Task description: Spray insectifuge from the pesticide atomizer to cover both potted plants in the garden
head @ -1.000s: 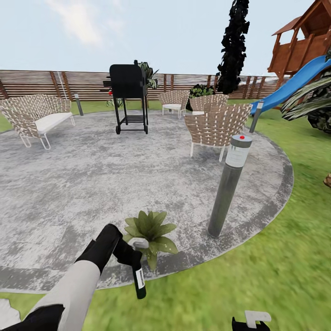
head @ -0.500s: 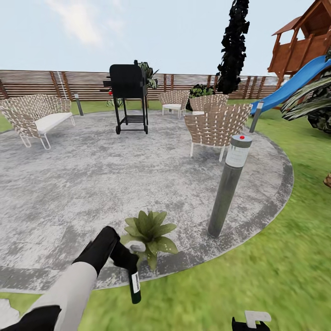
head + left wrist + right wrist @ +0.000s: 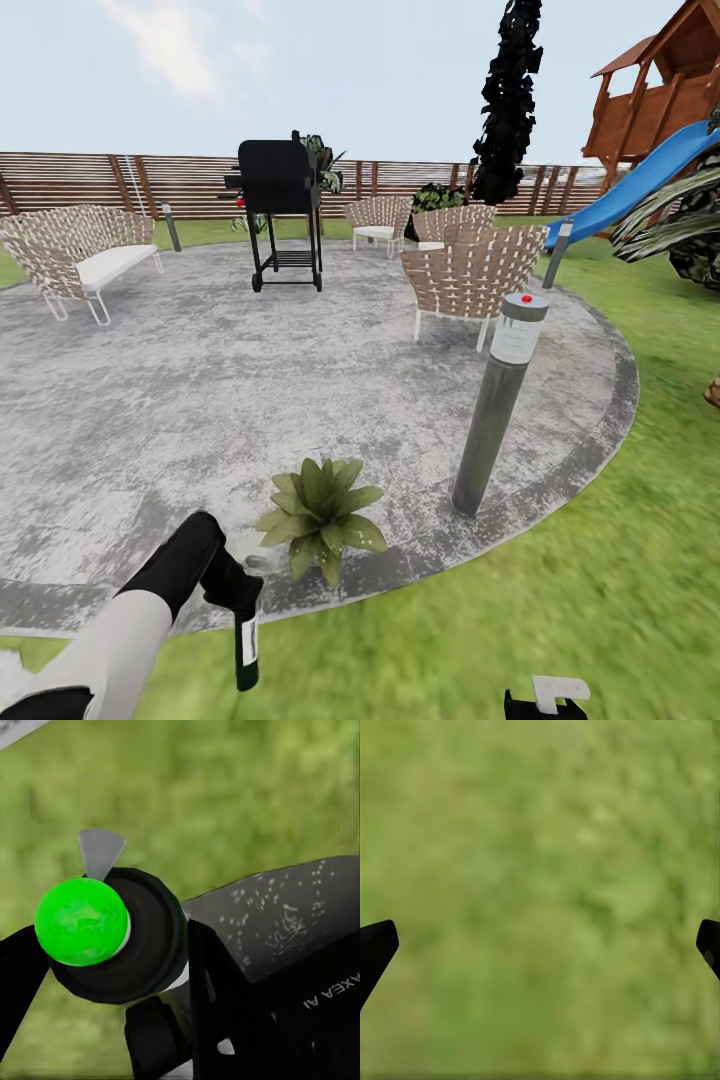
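While I look down from the head camera, my left gripper [image 3: 243,600] is closed around the pesticide atomizer [image 3: 246,650], which hangs below the fingers with its long axis near upright over the grass, just off the paved round [image 3: 300,380]. The potted plant [image 3: 318,512] I can see sits on the paving ahead of those fingers and off to their right side, near but not touching. I judge the coming move turns on that: the bottle is being drawn back from the rosette, and the left arm is clearly the nearer one. A grey bollard [image 3: 497,405] stands further out beyond the plant. I can make out no pot or other container holding anything.

Through the left wrist camera, the atomizer's black top with a green cap [image 3: 81,921] sits between the dark fingers [image 3: 217,990], grass behind it.

Through the right wrist camera, the right gripper [image 3: 540,945] is spread wide, fingertips [image 3: 376,945] at the picture's edges, nothing held, only lawn [image 3: 540,870] beyond.
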`<state>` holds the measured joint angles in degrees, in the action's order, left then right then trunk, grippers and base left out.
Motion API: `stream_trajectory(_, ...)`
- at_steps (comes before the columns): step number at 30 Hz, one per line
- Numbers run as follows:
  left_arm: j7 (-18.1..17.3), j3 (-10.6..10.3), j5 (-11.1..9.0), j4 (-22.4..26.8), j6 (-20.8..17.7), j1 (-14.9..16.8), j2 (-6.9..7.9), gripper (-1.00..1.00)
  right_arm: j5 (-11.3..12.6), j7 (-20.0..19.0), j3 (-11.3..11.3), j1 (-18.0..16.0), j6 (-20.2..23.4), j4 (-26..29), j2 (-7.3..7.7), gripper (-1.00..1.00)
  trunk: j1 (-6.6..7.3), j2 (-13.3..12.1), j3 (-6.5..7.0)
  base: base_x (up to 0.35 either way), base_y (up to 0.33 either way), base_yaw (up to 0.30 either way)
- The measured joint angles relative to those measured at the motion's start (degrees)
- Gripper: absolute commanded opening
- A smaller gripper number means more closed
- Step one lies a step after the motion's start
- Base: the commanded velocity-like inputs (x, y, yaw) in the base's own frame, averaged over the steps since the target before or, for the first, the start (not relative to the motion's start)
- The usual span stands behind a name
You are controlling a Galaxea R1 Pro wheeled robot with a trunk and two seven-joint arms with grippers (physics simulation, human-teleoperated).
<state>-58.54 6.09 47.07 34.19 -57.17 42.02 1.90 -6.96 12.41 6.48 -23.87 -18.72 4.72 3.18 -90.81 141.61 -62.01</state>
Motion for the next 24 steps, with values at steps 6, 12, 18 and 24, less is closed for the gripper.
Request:
stream_trajectory(6, 0.5, -0.1, 0.3, 0.0, 0.1, -0.4, -0.48, -1.00, 0.0, -0.1, 0.0, 0.0, 0.0, 0.0, 0.01, 1.00, -0.03, 0.0, 0.00, -0.149, 0.026, 0.000)
stream_trajectory(12, 2.5, -0.3, 1.2, 0.6, 0.1, -0.4, -0.13, -1.00, 0.0, -0.1, 0.0, 0.0, 0.0, 0.0, 0.02, 1.00, 0.00, 0.0, 0.00, -0.067, 0.194, 0.000)
stream_trajectory(18, 13.4, 0.1, 0.6, 0.0, 0.4, -1.4, -0.35, -1.00, 0.1, -0.1, 0.0, 0.0, -0.1, 0.1, 0.01, 1.00, 0.00, 0.0, 0.00, -0.002, 0.016, 0.000)
stream_trajectory(24, 15.3, 0.2, 0.2, 0.1, 1.1, -3.5, -1.18, -1.00, 0.2, 0.1, 0.1, 0.0, -0.1, 0.1, -0.07, 1.00, 0.00, 0.0, 0.00, 0.000, 0.001, -0.196)
